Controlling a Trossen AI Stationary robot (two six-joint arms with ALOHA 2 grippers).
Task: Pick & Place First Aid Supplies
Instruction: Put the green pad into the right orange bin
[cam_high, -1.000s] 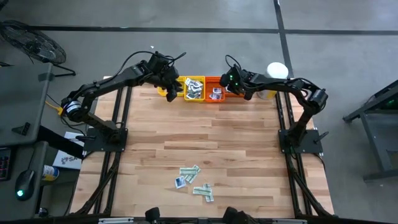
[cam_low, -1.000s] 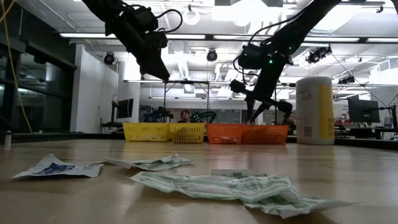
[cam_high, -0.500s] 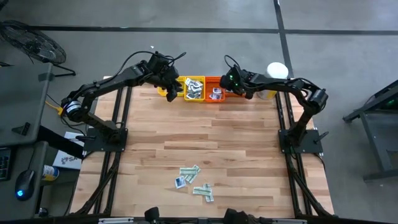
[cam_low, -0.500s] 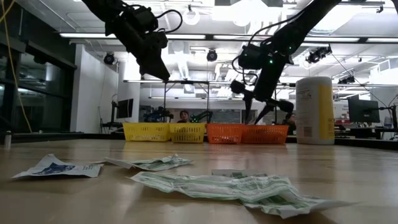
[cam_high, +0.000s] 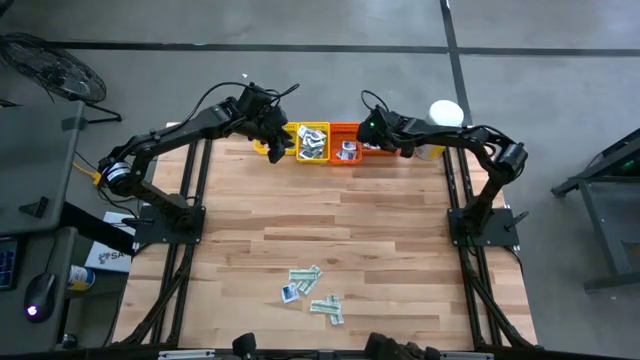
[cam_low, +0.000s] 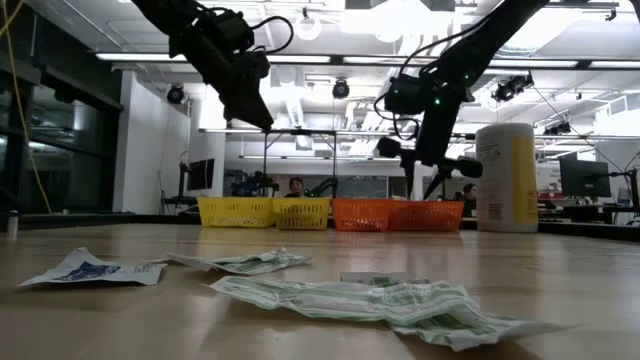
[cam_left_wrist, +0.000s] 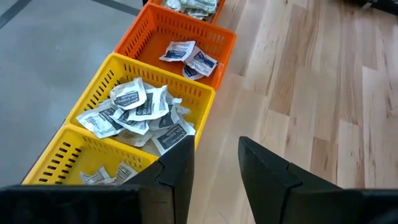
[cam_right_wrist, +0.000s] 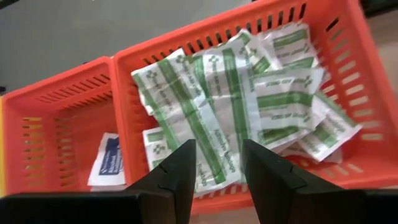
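Note:
Several first aid supplies lie loose near the table's front: green-and-white strips (cam_high: 327, 307) (cam_low: 350, 297) and a blue-centred square (cam_high: 289, 293). A row of trays stands at the far edge. My right gripper (cam_right_wrist: 216, 167) hangs open over the orange tray (cam_right_wrist: 336, 37), which is filled with green-striped packets (cam_right_wrist: 249, 93). The neighbouring orange tray (cam_left_wrist: 217, 31) holds blue-centred squares (cam_left_wrist: 189, 56). My left gripper (cam_left_wrist: 214, 168) hovers open above the near rim of the yellow tray (cam_left_wrist: 186, 90) of white packets (cam_left_wrist: 140, 112), with nothing between its fingers.
A tall white-and-yellow canister (cam_high: 445, 115) (cam_low: 508, 178) stands at the far right, beside the orange trays. A second yellow tray (cam_left_wrist: 68, 155) sits at the row's left end. Bare wooden table (cam_high: 330, 215) lies between the trays and the loose packets.
My right gripper has opened above the orange tray and rolled about its own axis, shifting slightly to the right. The left arm has kept still.

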